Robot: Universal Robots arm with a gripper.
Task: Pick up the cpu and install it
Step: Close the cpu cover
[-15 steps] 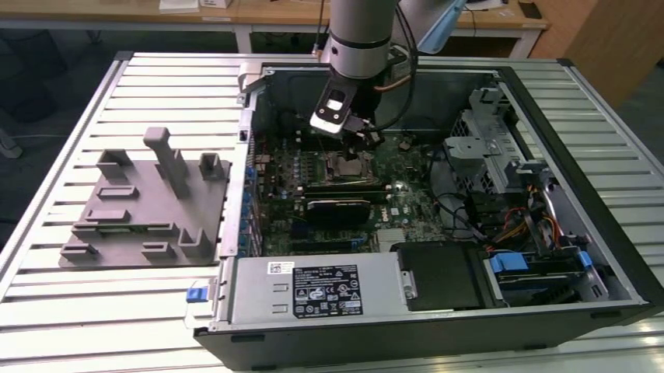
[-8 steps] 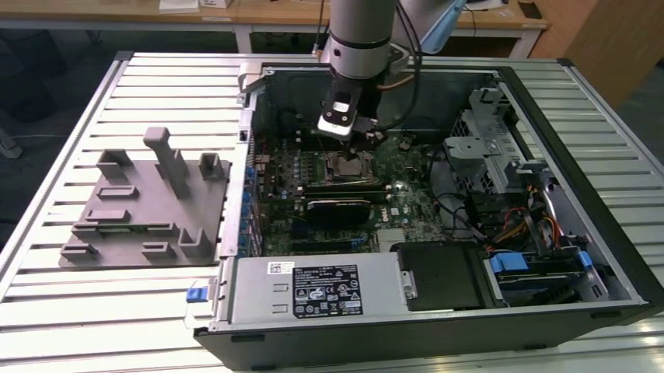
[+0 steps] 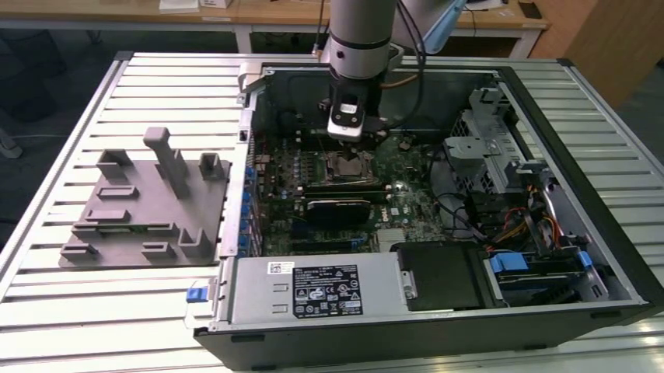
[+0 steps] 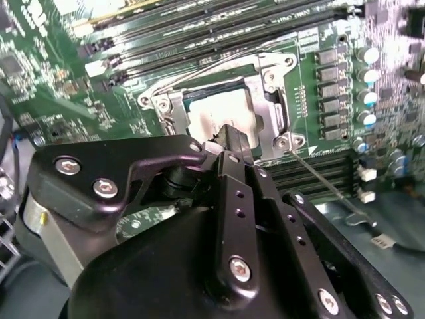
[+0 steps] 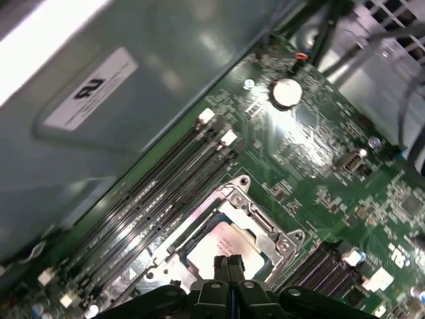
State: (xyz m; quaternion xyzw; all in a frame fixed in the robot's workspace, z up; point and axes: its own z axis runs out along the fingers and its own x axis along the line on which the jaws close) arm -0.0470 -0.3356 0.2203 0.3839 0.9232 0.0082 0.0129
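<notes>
With the cpu lying flat in the socket and the gripper poised just over it, fingers pressed together (pinching nothing), seating it probably calls for a gentle, straight-down touch, kept off the socket's frame.

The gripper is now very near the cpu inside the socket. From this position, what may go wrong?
1. The gripper, shut, is at or just above the cpu, which lies in the socket. A sideways drift might drag the chip off its seat and harm the contacts beneath.
2. The thin metal lever sticks out loose beside the socket, so the gripper's black body might catch it.
</notes>
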